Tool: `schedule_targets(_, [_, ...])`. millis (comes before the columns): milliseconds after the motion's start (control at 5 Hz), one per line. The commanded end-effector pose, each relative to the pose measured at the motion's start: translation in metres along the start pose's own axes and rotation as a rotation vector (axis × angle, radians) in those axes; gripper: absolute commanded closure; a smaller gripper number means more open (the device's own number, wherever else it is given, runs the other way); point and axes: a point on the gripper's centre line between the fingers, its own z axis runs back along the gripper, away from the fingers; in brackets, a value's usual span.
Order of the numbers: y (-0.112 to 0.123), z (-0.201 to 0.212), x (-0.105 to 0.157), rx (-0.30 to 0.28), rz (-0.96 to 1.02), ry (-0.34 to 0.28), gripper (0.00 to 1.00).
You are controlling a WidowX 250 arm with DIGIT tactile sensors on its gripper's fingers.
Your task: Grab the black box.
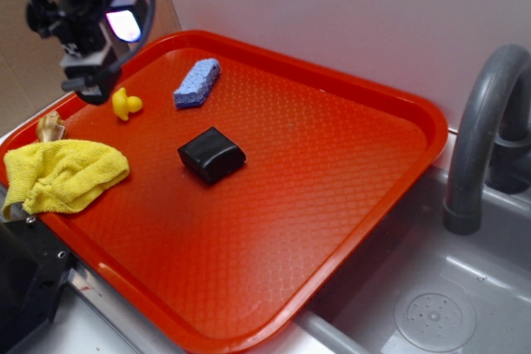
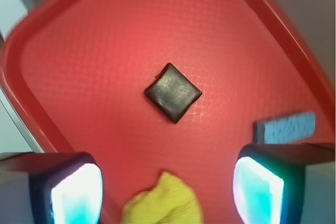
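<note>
While the end effector [image 2: 167, 192] hangs wide open and empty, black box [image 1: 211, 155], tray [image 1: 357, 205] centre: glossy, stiff, likely light, possibly slippery; grip opposite flat sides.

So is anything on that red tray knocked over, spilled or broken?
Nothing looks spilled or broken. The only untidy thing is the crumpled yellow cloth, which droops over the left rim of the red plastic tray. The glossy black box lies flat mid-tray, turned cornerwise to the edges.

One black box [image 1: 211, 154], one sponge [image 1: 197, 83], one cloth [image 1: 65, 175], seemingly one duck [image 1: 125, 104].
</note>
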Motion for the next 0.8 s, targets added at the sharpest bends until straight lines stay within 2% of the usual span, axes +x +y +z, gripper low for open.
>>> schedule_targets(0, [0.011, -0.052, 0.031, 0.185, -0.503, -0.134, 0.0])
schedule_targets(200, [0.015, -0.086, 0.032, 0.146, -0.768, -0.075, 0.0])
schedule_targets(400, [0.017, -0.127, 0.024, 0.058, -0.874, -0.049, 0.0])
schedule_targets(600, [0.013, -0.134, 0.032, -0.026, -0.896, -0.003, 0.0])
